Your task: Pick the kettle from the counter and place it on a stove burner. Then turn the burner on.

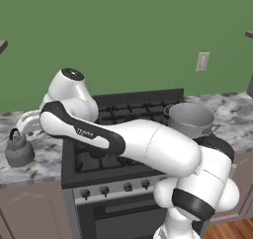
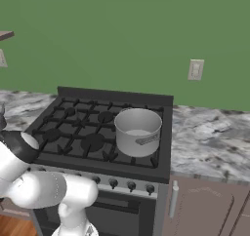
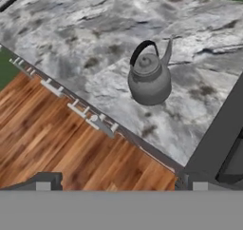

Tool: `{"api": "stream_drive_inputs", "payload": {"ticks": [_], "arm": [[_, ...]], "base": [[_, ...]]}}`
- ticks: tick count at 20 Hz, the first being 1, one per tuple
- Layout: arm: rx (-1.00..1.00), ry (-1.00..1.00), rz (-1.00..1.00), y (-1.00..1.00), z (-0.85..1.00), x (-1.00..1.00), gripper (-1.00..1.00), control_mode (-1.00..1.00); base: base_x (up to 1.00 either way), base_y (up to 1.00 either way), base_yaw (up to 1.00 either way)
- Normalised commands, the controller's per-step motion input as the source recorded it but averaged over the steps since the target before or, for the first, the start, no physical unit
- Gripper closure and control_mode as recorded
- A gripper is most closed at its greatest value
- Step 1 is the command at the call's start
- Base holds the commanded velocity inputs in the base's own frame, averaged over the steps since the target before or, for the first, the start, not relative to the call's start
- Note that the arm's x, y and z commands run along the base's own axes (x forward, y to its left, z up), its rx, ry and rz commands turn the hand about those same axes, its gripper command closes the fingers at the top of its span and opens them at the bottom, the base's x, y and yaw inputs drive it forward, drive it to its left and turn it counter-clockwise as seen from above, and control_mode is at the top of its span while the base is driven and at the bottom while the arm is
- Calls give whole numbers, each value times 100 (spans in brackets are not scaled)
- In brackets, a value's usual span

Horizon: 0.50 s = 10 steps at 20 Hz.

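Observation:
The small dull-grey kettle (image 1: 19,150) with its dark arched handle stands upright on the marble counter (image 1: 47,156), left of the black stove (image 1: 118,115). My arm reaches left across the stove front, and my gripper (image 1: 23,127) hovers well short of the kettle without touching it. In the hand view the kettle (image 3: 149,79) sits on the counter (image 3: 71,43), above centre and away from my gripper (image 3: 121,185), whose dark fingertips (image 3: 42,184) stand wide apart with nothing between them. A round black burner disc (image 2: 105,117) lies under the grates.
A large steel pot (image 2: 138,131) occupies the stove's front right burner. A row of knobs (image 2: 122,184) runs along the stove front. The counter edge and wooden floor (image 3: 61,138) lie below the kettle in the hand view. A wall outlet (image 2: 195,69) sits behind the right counter.

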Motion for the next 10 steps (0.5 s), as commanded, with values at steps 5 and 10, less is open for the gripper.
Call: {"api": "stream_drive_inputs", "payload": {"ticks": [5,10], "arm": [[0,-2,1,43,-3,9,-100,-100],[-3,0,0,22,-1,23,-100,-100]], "base": [[0,0,0],[0,0,0]]}}
